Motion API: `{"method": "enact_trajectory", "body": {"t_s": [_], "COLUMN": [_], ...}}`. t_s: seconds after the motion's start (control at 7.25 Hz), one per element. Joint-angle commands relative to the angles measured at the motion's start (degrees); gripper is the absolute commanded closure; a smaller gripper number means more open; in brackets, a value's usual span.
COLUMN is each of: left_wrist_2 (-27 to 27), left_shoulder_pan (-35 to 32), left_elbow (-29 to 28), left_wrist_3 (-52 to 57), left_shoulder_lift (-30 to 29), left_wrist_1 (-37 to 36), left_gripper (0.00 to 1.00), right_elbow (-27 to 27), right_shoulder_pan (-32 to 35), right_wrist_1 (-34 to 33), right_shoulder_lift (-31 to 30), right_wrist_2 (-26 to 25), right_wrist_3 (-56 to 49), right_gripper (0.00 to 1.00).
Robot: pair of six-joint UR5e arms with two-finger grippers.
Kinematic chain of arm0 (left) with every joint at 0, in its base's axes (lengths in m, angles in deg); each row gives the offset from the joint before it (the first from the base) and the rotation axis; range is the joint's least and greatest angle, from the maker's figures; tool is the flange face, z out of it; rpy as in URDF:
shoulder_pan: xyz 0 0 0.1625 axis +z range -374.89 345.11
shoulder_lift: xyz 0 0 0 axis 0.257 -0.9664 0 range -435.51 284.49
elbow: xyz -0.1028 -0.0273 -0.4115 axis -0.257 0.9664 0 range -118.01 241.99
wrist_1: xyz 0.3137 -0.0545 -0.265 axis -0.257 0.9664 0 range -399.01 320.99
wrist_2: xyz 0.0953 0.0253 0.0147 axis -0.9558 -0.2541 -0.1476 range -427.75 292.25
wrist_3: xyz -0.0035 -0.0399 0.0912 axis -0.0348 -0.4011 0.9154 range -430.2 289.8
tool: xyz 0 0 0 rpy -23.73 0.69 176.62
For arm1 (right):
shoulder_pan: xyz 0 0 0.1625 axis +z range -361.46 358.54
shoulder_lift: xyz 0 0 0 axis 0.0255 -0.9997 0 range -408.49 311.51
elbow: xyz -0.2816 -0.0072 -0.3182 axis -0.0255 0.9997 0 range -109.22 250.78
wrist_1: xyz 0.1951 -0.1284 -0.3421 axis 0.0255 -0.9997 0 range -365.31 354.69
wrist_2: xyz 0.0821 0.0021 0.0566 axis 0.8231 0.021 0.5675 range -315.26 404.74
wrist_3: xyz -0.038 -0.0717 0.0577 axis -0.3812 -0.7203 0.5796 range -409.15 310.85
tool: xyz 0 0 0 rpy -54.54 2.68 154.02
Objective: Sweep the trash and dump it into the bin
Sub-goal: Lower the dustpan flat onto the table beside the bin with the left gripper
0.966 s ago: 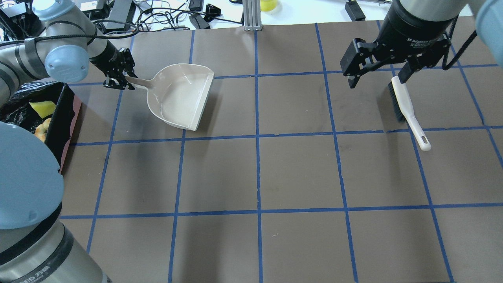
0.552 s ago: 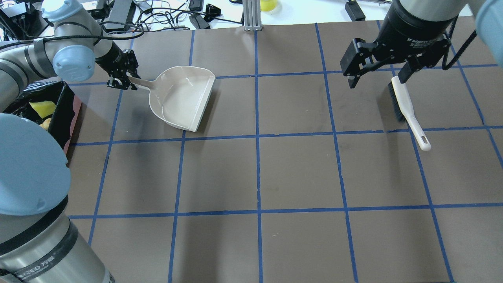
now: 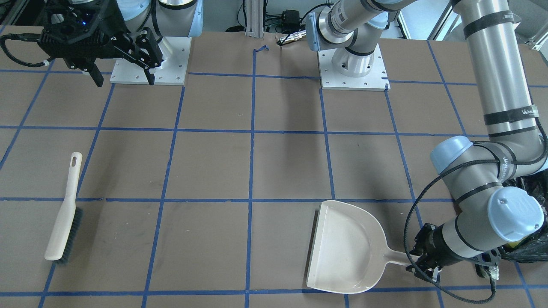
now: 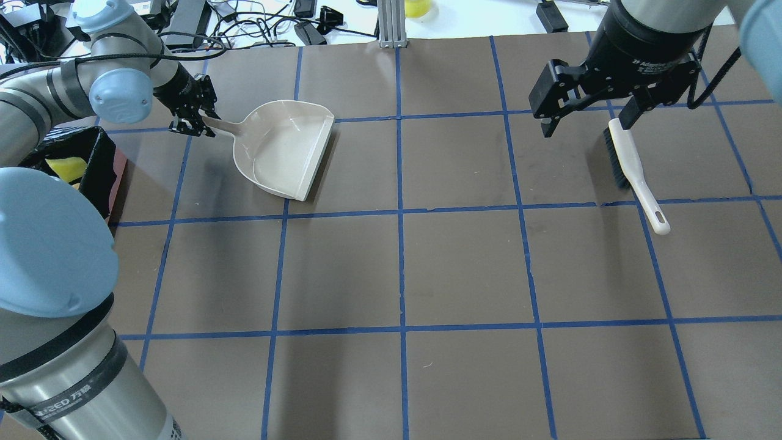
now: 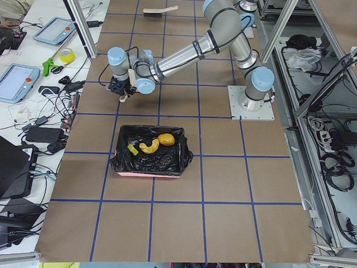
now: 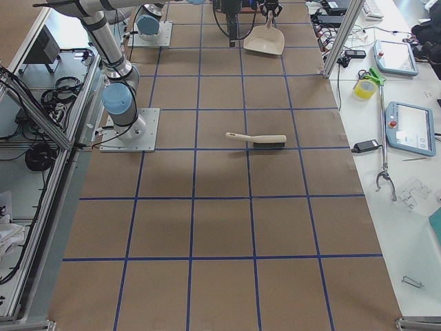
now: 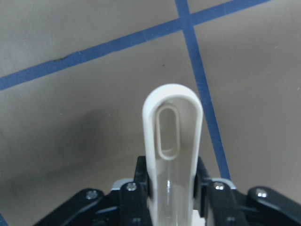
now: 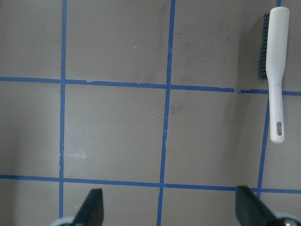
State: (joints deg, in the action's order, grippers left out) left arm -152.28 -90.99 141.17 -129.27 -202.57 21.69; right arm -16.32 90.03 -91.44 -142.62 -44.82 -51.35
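Observation:
The trash lies inside the bin (image 5: 148,174), a pink box lined with a black bag: an orange-brown lump (image 5: 166,139), a cream ring piece (image 5: 148,147) and a yellow-green wedge (image 5: 133,149). In the overhead view the bin (image 4: 102,160) sits at the left edge, half hidden by my left arm. My left gripper (image 4: 194,122) (image 7: 171,188) is shut on the handle of the beige dustpan (image 4: 284,150) (image 3: 346,248), whose inside is bare. My right gripper (image 4: 588,122) (image 3: 124,80) hangs open high above the table, well away from the brush (image 4: 632,171) (image 8: 275,70), which lies on the mat.
The brown mat carries a grid of blue tape. Cables and small devices crowd the white surface beyond the far edge, around an aluminium post (image 4: 391,24). Both arm bases (image 3: 147,60) stand on white plates at the robot's side. Tablets lie on a side table (image 6: 406,124).
My left gripper has lowered the dustpan a little, with the arm's elbow swinging in. The right arm and the brush have not moved.

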Motion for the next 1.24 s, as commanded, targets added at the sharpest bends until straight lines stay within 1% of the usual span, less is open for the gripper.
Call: {"method": "enact_trajectory", "body": {"t_s": [0.0, 0.55, 1.1], "left_wrist_2": [-1.9, -1.5, -2.1], "left_shoulder_pan": [0.0, 0.0, -0.2], "left_elbow": [-0.3, -0.9, 0.3], "left_wrist_3": [-0.3, -6.4, -5.7], "left_shoulder_lift": [-0.4, -0.8, 0.0], "left_wrist_1": [-0.2, -0.3, -0.1], "left_gripper": [1.00, 1.00, 1.00], "right_elbow": [0.0, 0.0, 0.0], "right_shoulder_pan": [0.0, 0.0, 0.0], "right_wrist_1": [0.0, 0.0, 0.0], "right_shoulder_lift": [0.0, 0.0, 0.0], "right_wrist_2": [0.0, -0.1, -0.1], "right_wrist_3": [0.0, 0.0, 0.0], "right_gripper": [0.00, 0.00, 0.00]}}
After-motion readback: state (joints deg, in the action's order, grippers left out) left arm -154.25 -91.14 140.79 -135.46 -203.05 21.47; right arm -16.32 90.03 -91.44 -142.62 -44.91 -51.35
